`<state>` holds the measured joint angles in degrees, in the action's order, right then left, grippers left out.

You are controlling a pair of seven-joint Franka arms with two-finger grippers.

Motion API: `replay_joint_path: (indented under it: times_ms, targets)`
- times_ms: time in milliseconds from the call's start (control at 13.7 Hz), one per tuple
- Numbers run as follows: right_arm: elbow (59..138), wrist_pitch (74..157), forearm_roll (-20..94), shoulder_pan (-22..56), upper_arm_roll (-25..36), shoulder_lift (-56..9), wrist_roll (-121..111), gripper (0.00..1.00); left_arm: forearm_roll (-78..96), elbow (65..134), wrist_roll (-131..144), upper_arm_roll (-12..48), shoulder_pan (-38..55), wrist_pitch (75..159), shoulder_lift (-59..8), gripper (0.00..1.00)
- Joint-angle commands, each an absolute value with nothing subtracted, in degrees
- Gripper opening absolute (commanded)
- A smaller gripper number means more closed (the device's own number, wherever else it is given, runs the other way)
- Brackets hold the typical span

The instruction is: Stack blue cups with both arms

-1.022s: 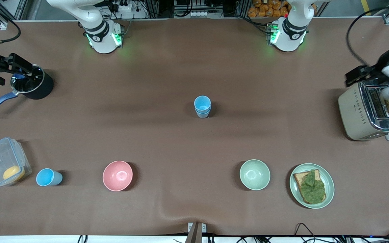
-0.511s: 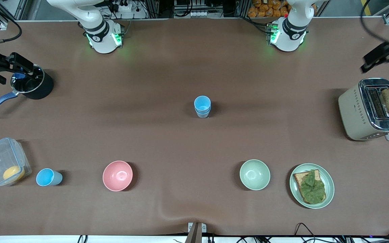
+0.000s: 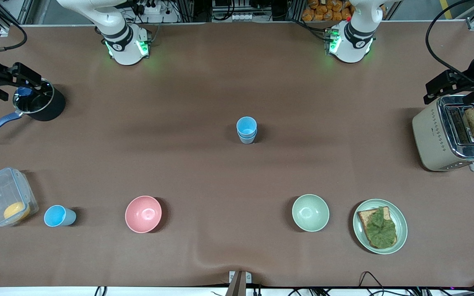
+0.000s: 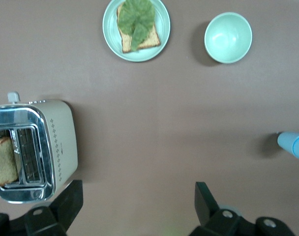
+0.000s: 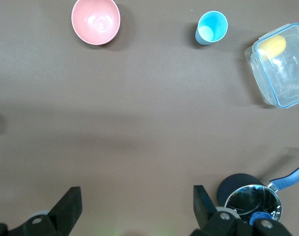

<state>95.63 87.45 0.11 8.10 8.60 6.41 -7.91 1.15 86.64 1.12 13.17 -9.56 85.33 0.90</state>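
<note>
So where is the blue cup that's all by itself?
In the front view, the single blue cup stands near the camera at the right arm's end of the table, between the clear box and the pink bowl.

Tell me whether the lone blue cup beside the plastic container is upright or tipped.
Upright. The lone blue cup stands on its base with its open mouth up in the front and right wrist views, beside the plastic container.

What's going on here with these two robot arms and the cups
Neither arm holds anything. Two blue cups already sit stacked mid-table; a third cup stands alone beside the plastic box. The left gripper hangs open over the toaster, the right gripper open over the saucepan.
</note>
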Motion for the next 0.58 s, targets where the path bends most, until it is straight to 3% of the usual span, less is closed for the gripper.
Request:
replay_joint_path:
  times_ms: [0,146,511]
  targets:
    - [97.12,87.36,-0.35,6.42,7.21,8.17,-8.17,1.0,1.14,83.59,-0.09,6.02,-2.15,81.74,1.23,1.0]
    - [97.21,87.36,-0.18,6.5,7.21,8.17,-8.17,1.0,1.23,83.58,-0.09,3.08,1.48,79.99,1.32,1.0]
    - [97.21,87.98,0.17,6.5,7.12,8.09,-8.17,1.0,1.23,83.67,-0.97,3.6,1.32,79.89,1.14,1.0]
